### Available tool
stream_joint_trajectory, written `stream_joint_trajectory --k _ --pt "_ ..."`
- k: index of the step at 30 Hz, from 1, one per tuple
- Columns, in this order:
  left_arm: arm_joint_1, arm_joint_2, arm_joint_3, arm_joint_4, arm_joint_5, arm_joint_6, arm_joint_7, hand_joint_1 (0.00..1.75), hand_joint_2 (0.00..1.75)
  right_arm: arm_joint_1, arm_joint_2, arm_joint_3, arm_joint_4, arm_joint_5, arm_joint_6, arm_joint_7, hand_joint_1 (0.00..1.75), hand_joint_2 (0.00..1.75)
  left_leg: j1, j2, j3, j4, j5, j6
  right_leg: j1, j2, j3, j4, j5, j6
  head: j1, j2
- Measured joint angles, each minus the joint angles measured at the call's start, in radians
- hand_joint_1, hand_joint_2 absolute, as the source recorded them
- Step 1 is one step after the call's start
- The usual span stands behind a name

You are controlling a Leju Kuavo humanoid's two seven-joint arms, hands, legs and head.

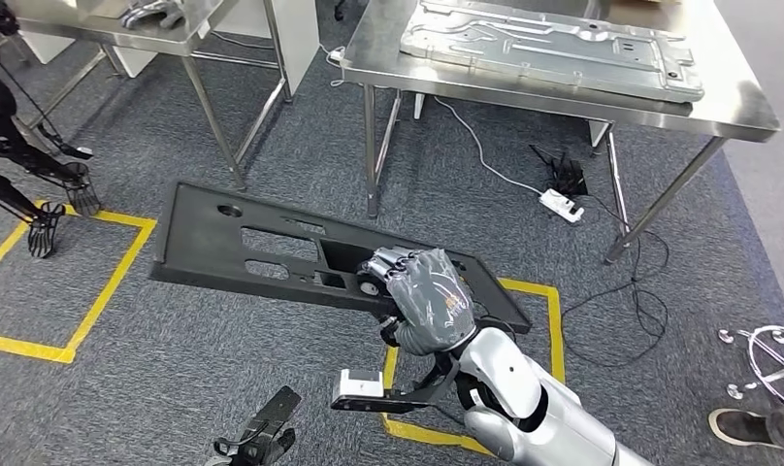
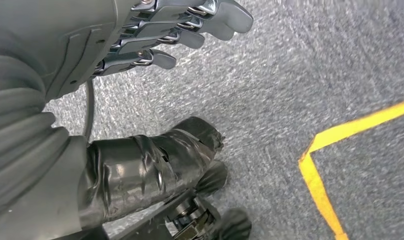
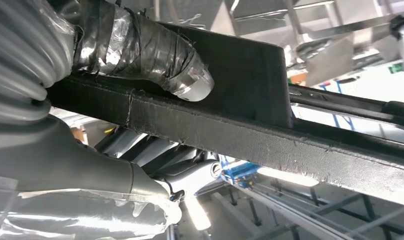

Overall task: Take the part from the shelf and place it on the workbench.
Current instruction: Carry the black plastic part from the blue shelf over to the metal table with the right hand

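Right hand [image 1: 422,296] gripping black part [image 1: 272,248], grey carpet [image 1: 301,388]

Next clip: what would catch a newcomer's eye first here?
The long flat black panel with cut-outs, carried above the grey carpet by the robot's right hand gripping its near edge. Beyond it, a ribbed silver metal plate lies on the steel workbench; yellow floor tape frames the carpet below.

Looks like a workshop or robot test lab. Stainless steel workbenches [image 1: 563,92] on grey carpet [image 1: 272,369], yellow floor tape [image 1: 107,291], stamped metal panel [image 1: 553,49], power strip [image 1: 561,205] with loose cables.
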Motion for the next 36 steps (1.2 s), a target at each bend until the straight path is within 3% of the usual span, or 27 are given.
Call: stream_joint_trajectory --k 2,5,7,10,11,12,13,15,17,18,20,22,23,26,27,28,29,31,33,36 --pt "-0.002 -0.002 0.000 0.000 -0.006 0.000 -0.004 0.00 1.75 0.002 -0.001 -0.001 -0.001 -0.009 -0.029 -0.013 1.75 1.75 -0.003 -0.006 0.000 0.001 -0.001 -0.005 0.006 0.005 0.043 -0.104 0.038 -0.011 0.000 0.000" --pt "-0.003 -0.003 0.002 0.000 -0.014 0.000 -0.006 0.00 1.75 0.012 -0.001 -0.006 -0.003 -0.036 -0.074 -0.042 1.75 1.75 -0.005 -0.007 -0.001 -0.001 -0.001 -0.019 0.008 0.008 0.053 -0.130 0.042 -0.020 -0.001 0.000" --pt "-0.003 -0.003 0.003 0.000 -0.019 -0.001 -0.006 0.00 1.75 0.017 0.000 -0.010 -0.004 -0.050 -0.087 -0.056 1.75 1.75 -0.004 -0.001 -0.010 0.025 -0.022 -0.029 0.003 0.010 0.062 -0.138 0.047 -0.028 -0.002 0.000" --pt "-0.004 -0.003 0.004 0.000 -0.025 -0.001 -0.004 0.00 1.75 0.021 0.000 -0.012 -0.004 -0.065 -0.095 -0.070 1.75 1.75 -0.001 0.005 -0.086 0.194 -0.110 -0.041 0.001 0.017 0.064 -0.140 0.050 -0.038 -0.005 0.000" --pt "-0.003 -0.003 0.004 0.000 -0.026 -0.002 -0.003 0.00 1.75 0.024 0.000 -0.013 -0.004 -0.069 -0.096 -0.074 1.75 1.75 0.000 0.005 -0.111 0.249 -0.129 -0.043 0.002 0.021 0.064 -0.138 0.050 -0.039 -0.004 0.000" --pt "-0.002 -0.003 0.004 0.000 -0.028 -0.003 -0.003 0.00 1.75 0.028 0.000 -0.014 -0.004 -0.072 -0.096 -0.076 1.75 1.75 0.001 0.005 -0.122 0.272 -0.129 -0.045 0.002 0.027 0.063 -0.136 0.049 -0.039 -0.005 0.000" --pt "-0.001 -0.003 0.004 0.000 -0.028 -0.004 -0.002 0.00 1.75 0.032 0.000 -0.014 -0.004 -0.074 -0.096 -0.079 1.75 1.75 0.002 0.005 -0.113 0.257 -0.111 -0.046 0.002 0.034 0.062 -0.133 0.048 -0.039 -0.005 0.000" --pt "0.000 -0.002 0.004 0.000 -0.029 -0.005 -0.002 0.00 1.75 0.035 0.000 -0.015 -0.004 -0.080 -0.096 -0.084 1.75 1.75 0.006 -0.010 -0.049 0.135 -0.053 -0.044 0.001 0.050 0.061 -0.125 0.044 -0.035 -0.005 0.000" --pt "-0.001 -0.002 0.005 0.000 -0.029 -0.005 -0.002 0.00 1.75 0.035 0.001 -0.016 -0.004 -0.083 -0.097 -0.086 1.75 1.75 0.007 -0.033 0.006 0.033 -0.027 -0.038 0.002 0.066 0.055 -0.120 0.042 -0.027 -0.004 0.000" --pt "-0.001 -0.002 0.005 0.000 -0.029 -0.005 -0.003 0.00 1.75 0.035 0.002 -0.016 -0.004 -0.084 -0.097 -0.087 1.75 1.75 0.006 -0.038 0.015 0.016 -0.028 -0.034 0.001 0.073 0.052 -0.119 0.043 -0.022 -0.004 0.000" --pt "0.002 -0.002 0.005 0.000 -0.029 -0.007 -0.003 0.00 1.75 0.036 0.003 -0.017 -0.004 -0.084 -0.098 -0.087 1.75 1.75 0.005 -0.023 0.017 0.010 -0.025 -0.023 0.000 0.088 0.048 -0.123 0.047 -0.009 -0.003 0.000" --pt "0.003 -0.002 0.006 0.000 -0.028 -0.009 -0.005 0.00 1.75 0.037 0.004 -0.017 -0.004 -0.084 -0.097 -0.087 1.75 1.75 0.007 -0.005 0.023 -0.002 -0.018 -0.009 0.001 0.075 0.040 -0.107 0.035 0.000 -0.001 0.000" --pt "0.002 -0.002 0.006 0.000 -0.027 -0.011 -0.006 0.00 1.75 0.037 0.004 -0.018 -0.005 -0.084 -0.095 -0.087 1.75 1.75 0.009 0.004 0.026 -0.008 -0.016 -0.003 0.002 0.059 0.024 -0.074 0.014 0.003 0.002 0.000" --pt "0.007 -0.002 0.006 0.000 -0.023 -0.018 -0.009 0.00 1.75 0.037 0.007 -0.017 -0.005 -0.082 -0.088 -0.086 1.75 1.75 0.006 0.032 0.026 -0.011 -0.016 0.004 0.000 0.017 -0.069 0.112 -0.068 0.008 0.008 0.000" --pt "0.010 -0.001 0.006 0.000 -0.022 -0.019 -0.009 0.00 1.75 0.037 0.008 -0.017 -0.004 -0.081 -0.085 -0.085 1.75 1.75 0.005 0.042 0.026 -0.010 -0.017 0.005 -0.001 0.013 -0.087 0.147 -0.073 0.009 0.008 0.000" --pt "0.013 -0.001 0.006 0.000 -0.022 -0.020 -0.009 0.00 1.75 0.038 0.009 -0.017 -0.004 -0.080 -0.082 -0.084 1.75 1.75 0.005 0.053 0.027 -0.009 -0.019 0.004 -0.001 0.010 -0.084 0.140 -0.056 0.009 0.008 0.000" --pt "0.014 -0.001 0.006 0.000 -0.022 -0.021 -0.009 0.00 1.75 0.038 0.009 -0.017 -0.004 -0.080 -0.080 -0.083 1.75 1.75 0.005 0.063 0.028 -0.008 -0.020 0.003 -0.001 0.002 -0.061 0.093 -0.025 0.008 0.008 0.000" --pt "0.014 -0.002 0.006 0.000 -0.023 -0.022 -0.009 0.00 1.75 0.036 0.011 -0.017 -0.005 -0.078 -0.078 -0.082 1.75 1.75 0.002 0.081 0.029 -0.003 -0.026 -0.004 0.004 -0.039 0.008 -0.046 0.032 0.004 0.009 0.000" --pt "0.014 -0.001 0.007 0.000 -0.023 -0.023 -0.009 0.00 1.75 0.033 0.015 -0.017 -0.005 -0.078 -0.078 -0.082 1.75 1.75 -0.003 0.096 0.031 0.001 -0.030 -0.013 0.010 -0.063 0.042 -0.118 0.048 -0.005 0.008 0.000" --pt "0.014 -0.001 0.008 0.000 -0.025 -0.024 -0.009 0.00 1.75 0.032 0.020 -0.017 -0.005 -0.073 -0.075 -0.080 1.75 1.75 -0.005 0.120 0.034 0.001 -0.036 -0.028 0.010 -0.033 0.041 -0.123 0.051 -0.020 0.007 0.000"
